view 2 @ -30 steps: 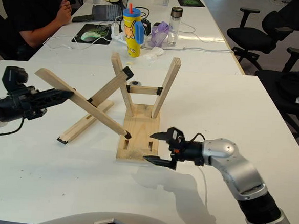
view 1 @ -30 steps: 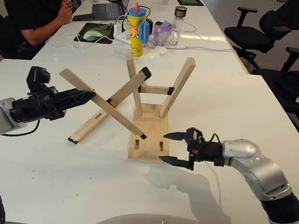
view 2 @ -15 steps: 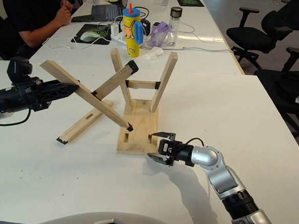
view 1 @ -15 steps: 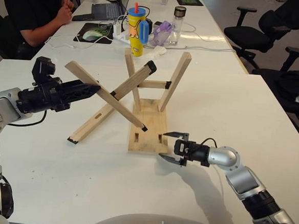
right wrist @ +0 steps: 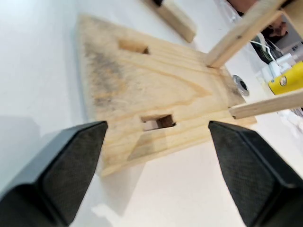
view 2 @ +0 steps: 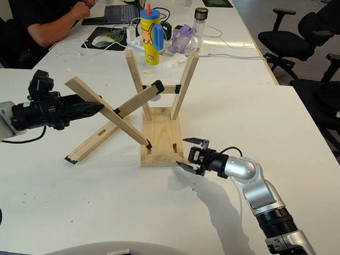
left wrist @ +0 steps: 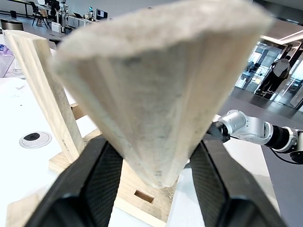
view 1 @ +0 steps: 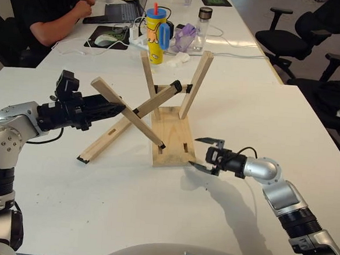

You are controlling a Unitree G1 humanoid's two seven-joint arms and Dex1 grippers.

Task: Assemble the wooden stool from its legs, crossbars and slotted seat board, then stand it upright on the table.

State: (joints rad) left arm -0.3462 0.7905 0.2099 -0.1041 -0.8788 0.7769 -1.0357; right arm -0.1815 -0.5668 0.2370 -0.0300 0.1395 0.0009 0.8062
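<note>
White office table (view 1: 65, 202). Left gripper (view 1: 104, 106) is clamped on the top end of a pale wooden leg (view 1: 136, 121), slanting its black-tipped foot at a near slot of the flat slotted seat board (view 1: 171, 130), mid-table. Right gripper (view 1: 198, 153), jaws wide and empty, straddles the board's near right corner, likely to steady it.

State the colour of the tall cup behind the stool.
The cup is yellow, clearest in the left eye view.

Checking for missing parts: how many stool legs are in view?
4. Two stand in the board: a left leg and a right leg. Two cross beside it: the held leg in the left claw, and a low leg touching the table.
</note>
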